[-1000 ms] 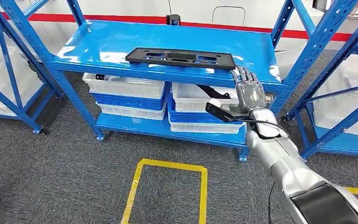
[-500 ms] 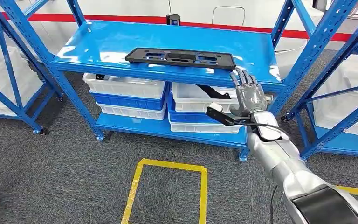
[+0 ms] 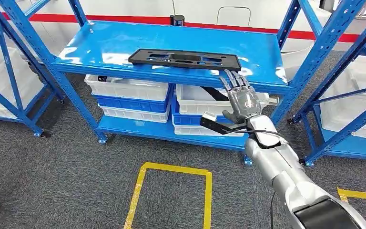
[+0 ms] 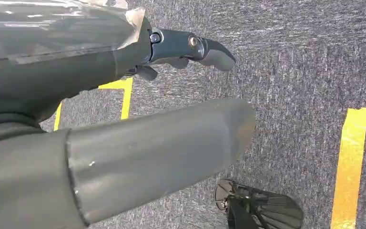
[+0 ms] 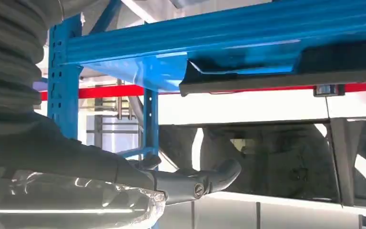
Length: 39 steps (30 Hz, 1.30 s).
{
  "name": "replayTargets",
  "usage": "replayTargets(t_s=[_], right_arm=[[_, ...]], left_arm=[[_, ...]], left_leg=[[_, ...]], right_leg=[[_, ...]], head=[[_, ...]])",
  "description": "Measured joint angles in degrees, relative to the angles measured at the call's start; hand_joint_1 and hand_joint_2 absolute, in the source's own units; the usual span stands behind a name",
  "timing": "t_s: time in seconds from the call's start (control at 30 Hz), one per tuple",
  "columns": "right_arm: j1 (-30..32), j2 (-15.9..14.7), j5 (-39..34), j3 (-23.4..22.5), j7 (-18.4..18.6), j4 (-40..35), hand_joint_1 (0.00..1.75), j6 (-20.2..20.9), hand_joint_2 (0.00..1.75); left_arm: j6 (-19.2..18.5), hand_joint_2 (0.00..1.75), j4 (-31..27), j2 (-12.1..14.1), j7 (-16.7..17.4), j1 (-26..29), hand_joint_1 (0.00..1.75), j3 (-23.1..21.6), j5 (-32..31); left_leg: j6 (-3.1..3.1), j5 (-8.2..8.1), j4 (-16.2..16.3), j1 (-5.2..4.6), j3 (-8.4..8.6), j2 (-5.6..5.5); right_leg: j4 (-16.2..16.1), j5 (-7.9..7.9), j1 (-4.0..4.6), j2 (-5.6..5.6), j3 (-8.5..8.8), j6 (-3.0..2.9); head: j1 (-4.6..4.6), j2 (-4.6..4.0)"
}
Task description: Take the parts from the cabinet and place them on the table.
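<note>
Lying flat on the top shelf (image 3: pixel 124 43) of the blue cabinet (image 3: pixel 66 78), the long black part (image 3: pixel 185 59) sits near the front lip, its right end closest to the right hand (image 3: pixel 241 100). Right hand is raised just below and in front of that end, fingers (image 3: pixel 233 80) spread straight and apart, holding nothing, tips level with the shelf edge and not touching the part as far as I can tell. Right wrist view is upside down and looks at the part (image 5: pixel 286 76) from over the shelf lip, thumb (image 5: pixel 209 180) well below it. Left hand (image 4: pixel 124 119) hangs over the grey carpet (image 4: pixel 305 62); its grip can't be judged from this angle, nothing visibly held.

Risks, my judgement: part is long and thin, and a grab at one end alone would likely let it tip or swing off the shelf. Fingers coming up from below could catch the shelf lip or shove the part further back. Flat plastic on glossy paint should slide easily. The black cable (image 3: pixel 219 126) at the wrist could snag on the white bins (image 3: pixel 126 88) on the lower shelf.

Yellow floor tape (image 3: pixel 171 168) marks a box. No readable writing, labels or brands anywhere.
</note>
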Motion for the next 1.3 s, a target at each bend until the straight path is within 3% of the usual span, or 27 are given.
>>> replayTargets(t_s=[1.3], right_arm=[[0.4,0.1,0.7,0.2,-0.3,-0.7,0.0,-0.6,1.75]], left_arm=[[-2.1,0.0,0.0,0.2,-1.6,-0.1,0.0,0.0,0.7]], left_leg=[[0.09,-0.08,0.3,-0.13,-0.11,-0.01]], right_leg=[[-0.2,0.09,-0.15,0.0,0.03,0.11]], head=[[0.0,0.0]])
